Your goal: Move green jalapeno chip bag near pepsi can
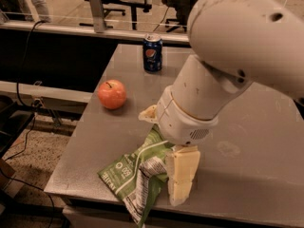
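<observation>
Camera view: green jalapeno chip bag (135,175) lies crumpled at near edge of table (247,165), corner overhanging. Gripper (161,156) low over bag's right end, jaws wide, straddling it. Pepsi can (153,53) upright at far edge, well apart. Apple (112,94) left.

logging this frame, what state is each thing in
green jalapeno chip bag: crumpled, lying at the near edge of the table
pepsi can: upright, at the far side
apple: whole, resting alone on the table
gripper: fingers open, down at the bag's right side
</observation>
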